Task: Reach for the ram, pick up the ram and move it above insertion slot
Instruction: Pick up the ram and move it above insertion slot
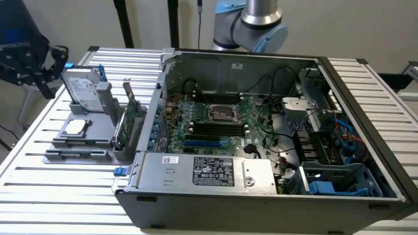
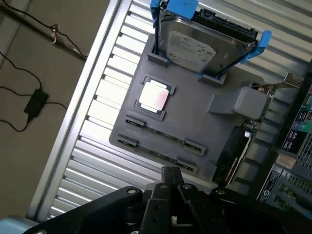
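Now blk hand (image 2: 170, 170) faces thin flat ram (image 2: 163, 135) on smooth grey tray (image 2: 204, 122).

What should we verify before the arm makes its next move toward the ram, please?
1. Ram seated in the gray holder: ok.
2. Gripper empty: ok.
3. Gripper apart from the ram, not touching it: ok.
4. Jaws open for a grasp: not ok, they look closed.
5. CPU and hard drive apart from the ram: ok.
6. Motherboard slots free: ok.
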`<control>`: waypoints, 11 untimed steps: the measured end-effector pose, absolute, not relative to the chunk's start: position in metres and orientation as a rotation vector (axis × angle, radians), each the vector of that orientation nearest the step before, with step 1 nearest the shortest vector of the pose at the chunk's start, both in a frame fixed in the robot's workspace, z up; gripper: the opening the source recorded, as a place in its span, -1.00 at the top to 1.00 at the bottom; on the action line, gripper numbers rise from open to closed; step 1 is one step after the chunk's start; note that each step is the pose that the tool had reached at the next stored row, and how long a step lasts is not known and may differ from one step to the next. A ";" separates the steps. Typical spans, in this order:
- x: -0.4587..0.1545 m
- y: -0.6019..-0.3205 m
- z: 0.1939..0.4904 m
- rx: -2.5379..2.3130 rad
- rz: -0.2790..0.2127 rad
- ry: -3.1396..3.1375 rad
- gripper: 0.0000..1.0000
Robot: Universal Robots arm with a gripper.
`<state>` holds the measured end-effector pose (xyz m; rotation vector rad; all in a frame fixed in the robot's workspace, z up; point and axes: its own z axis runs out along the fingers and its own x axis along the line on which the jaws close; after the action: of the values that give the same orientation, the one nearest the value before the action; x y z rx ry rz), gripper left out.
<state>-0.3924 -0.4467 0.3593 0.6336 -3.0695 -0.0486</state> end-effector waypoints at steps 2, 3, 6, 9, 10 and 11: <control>-0.392 -0.447 0.359 0.688 -0.048 -3.057 0.79; -0.392 -0.447 0.359 0.716 -0.048 -3.050 0.79; -0.392 -0.447 0.359 0.800 -0.048 -3.029 0.79; -0.392 -0.447 0.359 0.882 -0.047 -3.005 0.79; -0.392 -0.447 0.359 0.909 -0.047 -2.997 0.79; -0.392 -0.447 0.359 0.936 -0.047 -2.988 0.79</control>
<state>-0.3924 -0.4467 0.3593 0.9358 -2.9880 -0.0472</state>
